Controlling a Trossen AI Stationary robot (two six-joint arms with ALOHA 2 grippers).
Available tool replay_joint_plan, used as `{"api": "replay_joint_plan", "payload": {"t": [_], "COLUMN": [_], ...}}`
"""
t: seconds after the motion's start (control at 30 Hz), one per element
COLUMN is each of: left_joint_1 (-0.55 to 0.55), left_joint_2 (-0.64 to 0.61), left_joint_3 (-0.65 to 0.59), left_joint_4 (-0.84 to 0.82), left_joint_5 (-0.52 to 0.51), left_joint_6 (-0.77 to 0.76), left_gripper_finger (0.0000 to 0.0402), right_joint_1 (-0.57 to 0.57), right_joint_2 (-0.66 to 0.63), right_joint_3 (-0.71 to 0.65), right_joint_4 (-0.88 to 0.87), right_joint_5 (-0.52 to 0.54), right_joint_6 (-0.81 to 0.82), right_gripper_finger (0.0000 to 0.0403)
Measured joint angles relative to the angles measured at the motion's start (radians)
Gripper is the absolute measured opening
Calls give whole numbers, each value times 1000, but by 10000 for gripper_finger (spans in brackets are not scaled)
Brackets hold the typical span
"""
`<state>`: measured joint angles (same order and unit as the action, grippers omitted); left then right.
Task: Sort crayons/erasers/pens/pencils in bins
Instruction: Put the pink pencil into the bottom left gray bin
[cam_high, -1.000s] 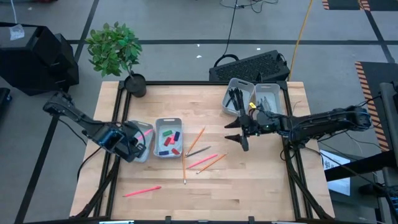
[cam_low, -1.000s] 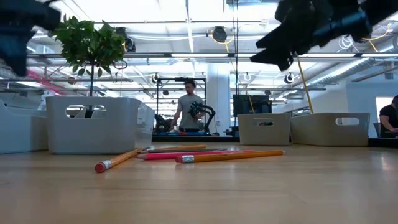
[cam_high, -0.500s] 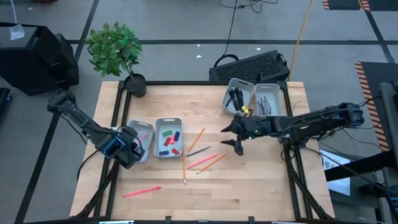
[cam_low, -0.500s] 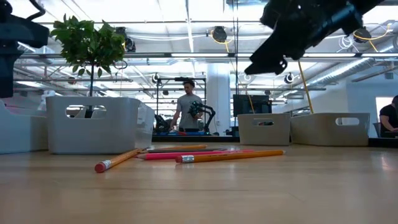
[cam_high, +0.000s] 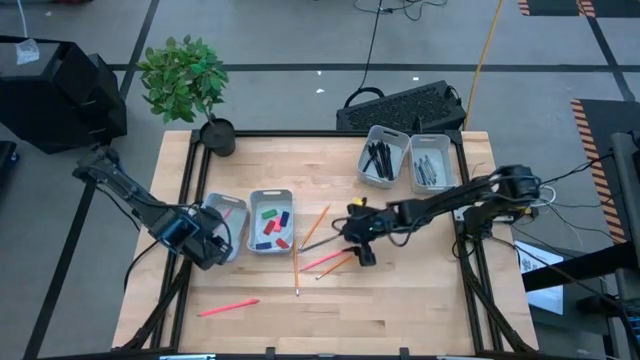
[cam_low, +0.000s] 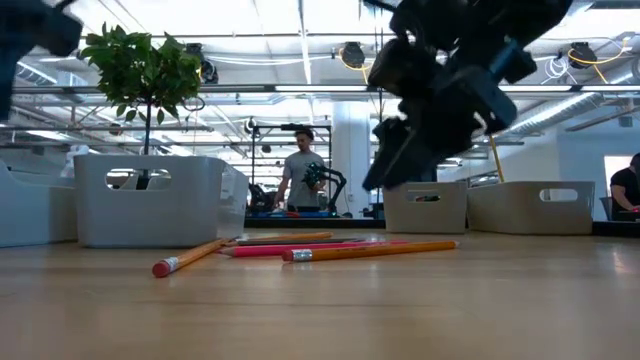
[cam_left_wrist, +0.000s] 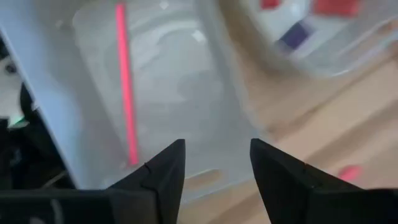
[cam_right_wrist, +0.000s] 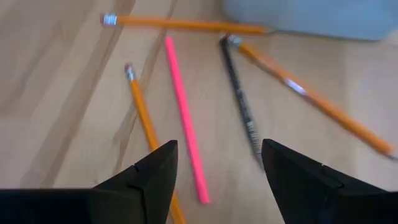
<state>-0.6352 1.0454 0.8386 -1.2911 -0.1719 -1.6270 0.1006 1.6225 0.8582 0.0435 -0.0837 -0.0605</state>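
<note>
I take the eraser bin as my landmark, the light-grey tray near the middle of the table holding red, green and blue blocks; touching it on the side away from the loose sticks is its twin, the pink-stick bin, with one pink stick lying inside, and my left gripper hangs over that twin with its fingers spread and nothing between them. Well apart, toward the keyboard corner, sits the other pair of bins, one holding black pens. Just beside the eraser bin lies the cluster of loose pencils, orange ones, a pink one and a dark one, fanned out and some crossing; one more pink pencil lies alone near the front edge. My right gripper hovers over the end of that cluster farthest from the eraser bin, fingers parted and empty. I judge these sticks light, stiff, round and quick to roll on bare wood, so I would pinch the pink one across its middle, where it lies free of its neighbours, and close gently so it does not skid
</note>
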Motion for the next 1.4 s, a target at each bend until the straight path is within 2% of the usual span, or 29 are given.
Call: {"api": "replay_joint_plan", "payload": {"t": [0.17, 0.3, 0.5, 0.63, 0.87, 1.17, 1.27, 1.4], "left_joint_1": [13, 14, 15, 21, 50, 63, 63, 63], "left_joint_2": [0, 0, 74, 146, 225, 247, 247, 247], "left_joint_3": [83, 100, 100, 100, 100, 100, 100, 100], "left_joint_4": [50, 197, 583, 740, 825, 856, 860, 878], "left_joint_5": [-129, -270, -414, -453, -459, -459, -459, -458], "left_joint_6": [12, 58, 375, 489, 500, 493, 473, 470], "left_gripper_finger": [168, 157, 142, 138, 138, 138, 138, 138], "right_joint_1": [25, 34, 29, 13, -15, -16, -30, -48], "right_joint_2": [85, 149, 196, 214, 287, 383, 384, 377], "right_joint_3": [9, 9, 9, 8, -30, -34, -33, -52], "right_joint_4": [87, 121, 276, 360, 542, 603, 568, 547], "right_joint_5": [-36, -80, -106, -164, -229, -267, -273, -278], "right_joint_6": [-60, -35, -61, -76, -110, -108, -109, -127], "right_gripper_finger": [191, 162, 128, 119, 116, 116, 115, 95]}}
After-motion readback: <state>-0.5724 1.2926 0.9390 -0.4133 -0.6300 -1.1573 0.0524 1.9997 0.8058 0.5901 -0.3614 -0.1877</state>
